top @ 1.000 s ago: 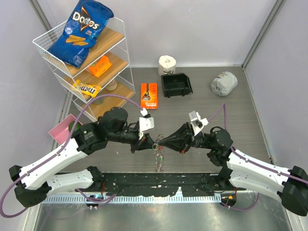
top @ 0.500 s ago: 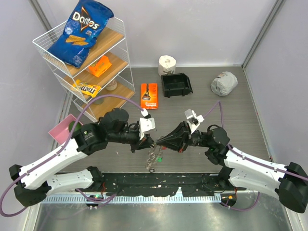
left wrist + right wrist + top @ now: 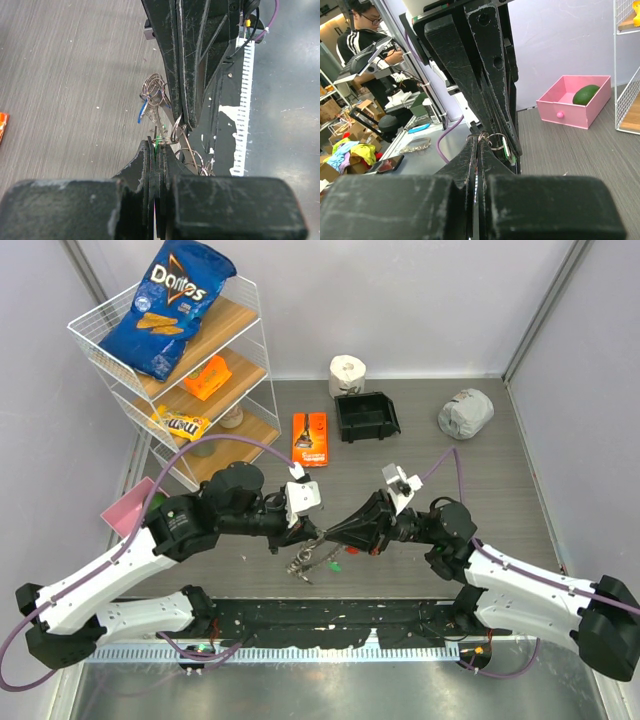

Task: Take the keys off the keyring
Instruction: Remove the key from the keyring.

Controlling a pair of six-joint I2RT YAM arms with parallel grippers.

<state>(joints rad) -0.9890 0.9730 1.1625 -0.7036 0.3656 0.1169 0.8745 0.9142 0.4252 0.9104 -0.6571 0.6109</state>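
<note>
Above the table's front middle, my two grippers meet tip to tip. My left gripper (image 3: 316, 537) (image 3: 159, 145) is shut on the keyring's thin wire. My right gripper (image 3: 332, 534) (image 3: 481, 137) is shut on a thin silver ring of the keyring (image 3: 495, 141), and the green key (image 3: 506, 150) hangs beside its tip. The remaining keys (image 3: 303, 562) dangle below and left of the tips as a silver bunch. In the left wrist view a blue key (image 3: 142, 111) and loose rings (image 3: 154, 86) hang there, next to the right fingers (image 3: 187, 75).
A wire shelf (image 3: 255, 345) with a Doritos bag (image 3: 168, 305) and snacks stands at the back left. An orange packet (image 3: 310, 438), black bin (image 3: 366, 416), paper roll (image 3: 347, 372) and grey bundle (image 3: 466, 412) lie behind. A pink box (image 3: 125, 510) sits left.
The dangling bunch has swung from hanging straight down to a slant down and left. Both gripper tips have stayed nearly in place, still pinched together.
</note>
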